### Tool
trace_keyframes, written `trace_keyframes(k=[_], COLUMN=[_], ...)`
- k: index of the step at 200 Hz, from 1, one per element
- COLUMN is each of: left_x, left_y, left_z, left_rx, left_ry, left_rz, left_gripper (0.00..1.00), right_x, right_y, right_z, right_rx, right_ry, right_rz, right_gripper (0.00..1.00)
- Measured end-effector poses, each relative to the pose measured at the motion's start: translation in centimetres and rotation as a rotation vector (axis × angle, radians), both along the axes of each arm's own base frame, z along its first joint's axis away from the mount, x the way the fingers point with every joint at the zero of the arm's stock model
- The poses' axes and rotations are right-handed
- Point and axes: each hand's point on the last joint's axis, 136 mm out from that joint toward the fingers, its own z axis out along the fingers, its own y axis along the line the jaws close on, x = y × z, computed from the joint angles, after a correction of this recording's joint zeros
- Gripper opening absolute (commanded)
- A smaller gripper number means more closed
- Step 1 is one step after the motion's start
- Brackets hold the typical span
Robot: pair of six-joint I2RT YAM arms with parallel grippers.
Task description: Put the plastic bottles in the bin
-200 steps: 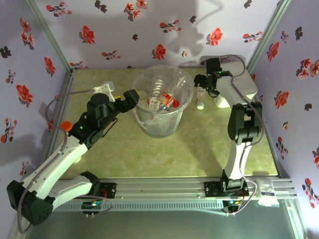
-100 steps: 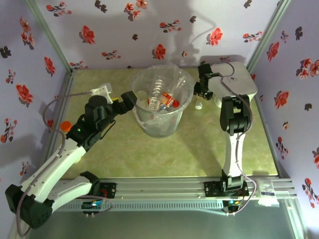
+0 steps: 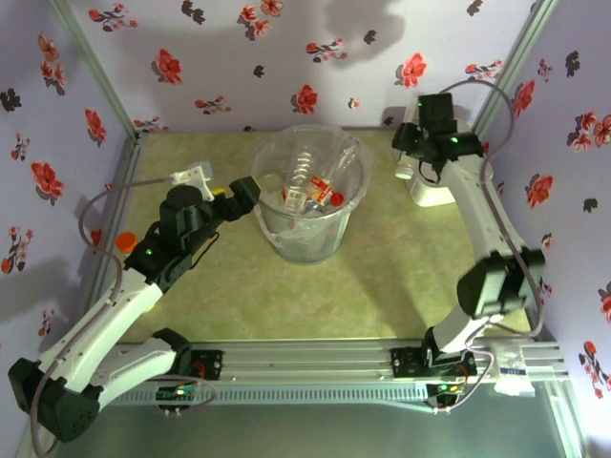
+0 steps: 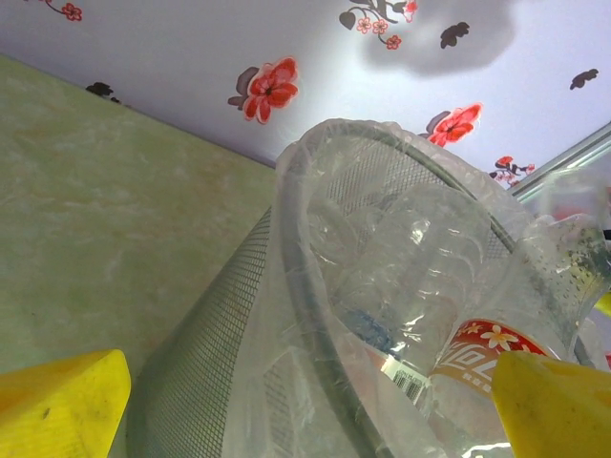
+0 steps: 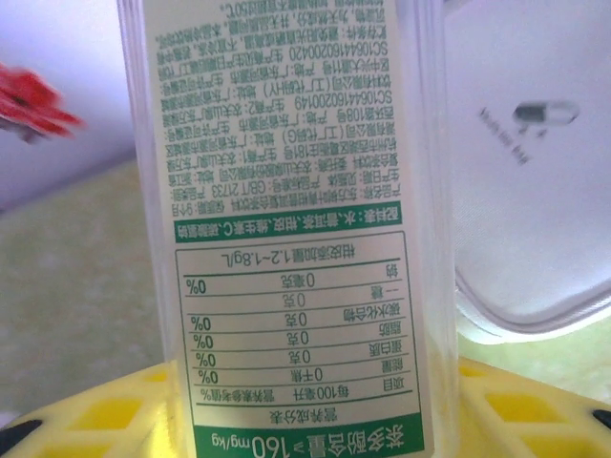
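Now | right gripper (image 3: 409,157) clasps green-labelled bottle (image 5: 296,229) | label: "160mg/kg", "0%"

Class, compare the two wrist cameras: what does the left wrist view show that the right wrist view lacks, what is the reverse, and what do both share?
Left wrist view: the mesh bin with its clear bag and a red-and-white-labelled bottle. Right wrist view: a green-labelled bottle clamped in the right pincer, with the white lidded box behind it. Shared: green tabletop, flowered wall and yellow fingers. The left pincer stands open.
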Motion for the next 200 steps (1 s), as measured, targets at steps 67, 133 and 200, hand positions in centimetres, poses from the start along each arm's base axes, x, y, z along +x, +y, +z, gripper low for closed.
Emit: trace_keyframes(k=[67,133,200], left_x=[0.7,1.7,4.4], left_y=[-0.2,0.3,1.1], left_z=[-1.0,2.2,4.4], left_rx=[0.017,0.020,0.084], left_ry=[0.025,-0.006,-0.035], left_rz=[0.007,0.029,0.068], left_gripper=[0.97,0.96,0.97], right_x=[-7.5,-9.9,-8.5], right_y=[3.3,22.3,27.9], right_z=[11.5,8.2,2.5], right_rx=[0.131,0.182,0.177], right_ry=[-0.262,-0.152,-0.032], right_rz=[0.119,0.549,0.602], right_gripper=[0.42,0.43,0.56])
